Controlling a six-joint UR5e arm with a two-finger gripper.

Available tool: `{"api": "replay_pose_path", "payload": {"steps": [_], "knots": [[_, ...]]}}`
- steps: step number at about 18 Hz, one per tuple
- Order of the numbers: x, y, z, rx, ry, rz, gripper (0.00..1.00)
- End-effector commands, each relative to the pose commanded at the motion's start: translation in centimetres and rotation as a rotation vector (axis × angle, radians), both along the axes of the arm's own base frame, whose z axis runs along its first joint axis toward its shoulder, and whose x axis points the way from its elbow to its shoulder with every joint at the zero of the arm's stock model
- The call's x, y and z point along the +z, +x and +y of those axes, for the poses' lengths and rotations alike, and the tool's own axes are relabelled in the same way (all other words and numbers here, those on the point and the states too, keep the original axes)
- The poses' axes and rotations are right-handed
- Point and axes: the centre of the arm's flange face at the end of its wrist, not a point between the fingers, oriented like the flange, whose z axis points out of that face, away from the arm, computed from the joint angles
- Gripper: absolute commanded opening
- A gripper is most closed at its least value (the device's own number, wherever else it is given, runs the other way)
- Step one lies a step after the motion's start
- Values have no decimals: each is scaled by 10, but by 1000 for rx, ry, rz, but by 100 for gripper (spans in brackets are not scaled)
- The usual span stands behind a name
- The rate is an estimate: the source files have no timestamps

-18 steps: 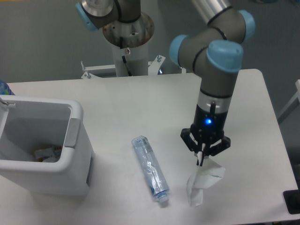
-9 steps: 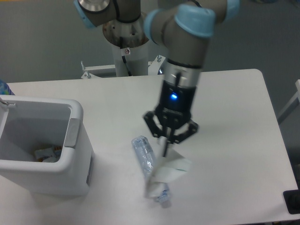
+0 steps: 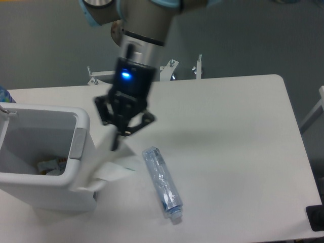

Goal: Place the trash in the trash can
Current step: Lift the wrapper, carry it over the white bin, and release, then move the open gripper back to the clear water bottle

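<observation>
The wrapper (image 3: 112, 169) hangs limp and pale from the tool (image 3: 119, 137), pinched at its top edge so that the rest drapes down against the outer wall of the trash can (image 3: 81, 126) — held high, it seems, so it can pass over the thick rim rather than snag on it. The tool is closed on the wrapper, its fingers pointing down at a slant, just beside the can's right rim and the grey tab (image 3: 78, 144). The wrapper is not yet over the opening; I judge the carry nearly done and the release still to come. The bottle (image 3: 161, 181) lies flat on the worktop (image 3: 238, 152), to the right of the can and apart from it, untouched. Some scraps (image 3: 50, 166) already sit at the can's bottom.
</observation>
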Motion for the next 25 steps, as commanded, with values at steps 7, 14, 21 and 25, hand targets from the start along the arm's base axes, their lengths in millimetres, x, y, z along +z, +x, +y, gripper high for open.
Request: {"api": "replay_pose_path", "payload": {"steps": [7,14,21,25], "knots": [[-8,52,-1,-75,-13,-10,100],[-2,48,1,-62,-7,-6,100],[-3,-60,-17,182,-5,-92,100],[-35,-137,-31,314,-43,-149,100]]}}
